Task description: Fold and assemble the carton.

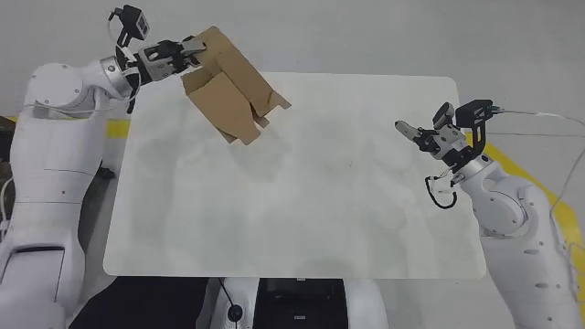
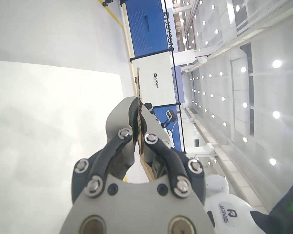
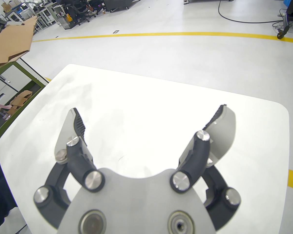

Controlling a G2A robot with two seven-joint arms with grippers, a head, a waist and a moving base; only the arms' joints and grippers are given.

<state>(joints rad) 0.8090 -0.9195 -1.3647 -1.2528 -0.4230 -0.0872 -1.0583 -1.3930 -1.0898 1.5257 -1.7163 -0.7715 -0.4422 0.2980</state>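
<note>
Carton (image 1: 228, 91), 1 only, clamped by left gripper (image 2: 136, 109); right gripper (image 3: 149, 110) fingers apart.

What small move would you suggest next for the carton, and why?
Probably carry the carton toward the middle of the table: the left gripper pinches its edge above the far corner, and the open right gripper sits apart from it.
</note>
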